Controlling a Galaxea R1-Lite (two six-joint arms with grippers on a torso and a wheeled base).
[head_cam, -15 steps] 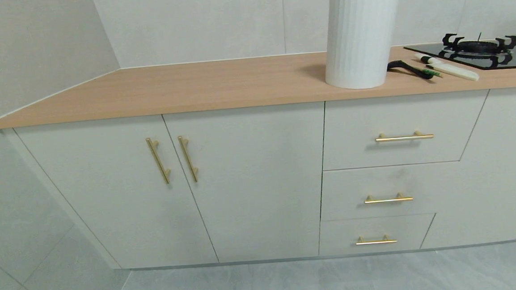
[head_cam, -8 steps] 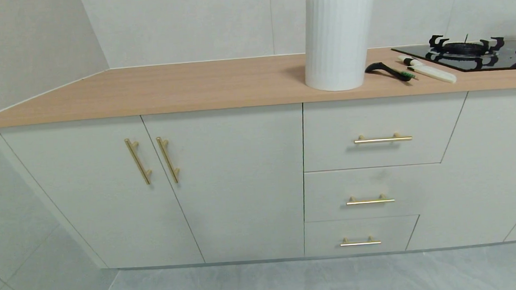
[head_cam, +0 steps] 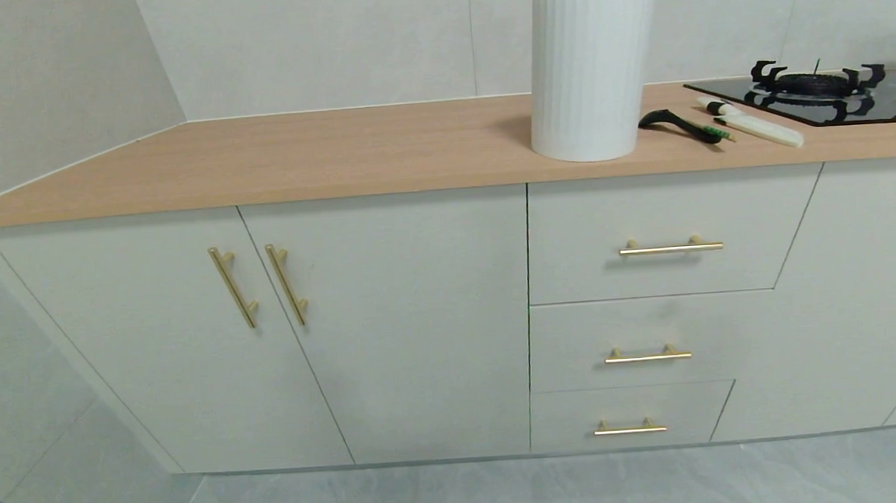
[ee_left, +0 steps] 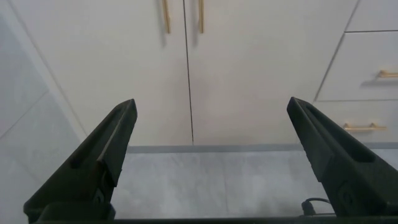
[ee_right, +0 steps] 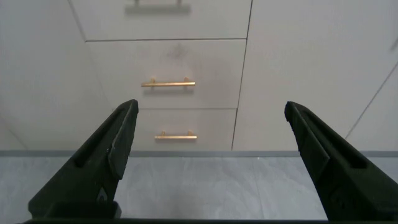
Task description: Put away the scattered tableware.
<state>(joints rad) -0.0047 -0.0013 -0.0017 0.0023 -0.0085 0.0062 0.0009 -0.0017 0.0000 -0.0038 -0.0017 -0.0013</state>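
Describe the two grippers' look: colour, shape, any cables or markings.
The left gripper has two matt black fingers, long flat-sided wedges that narrow to blunt tips. A dark cable curls near its base. The right gripper looks the same, with black tapered fingers. No markings can be seen on either.

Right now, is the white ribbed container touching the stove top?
Apart. The head view shows the white ribbed container standing on the wooden counter, with bare counter and a few utensils lying between it and the stove top.

Kitchen; gas hob (head_cam: pixel 835 92), counter (head_cam: pixel 294 156), drawers (head_cam: pixel 652 286).
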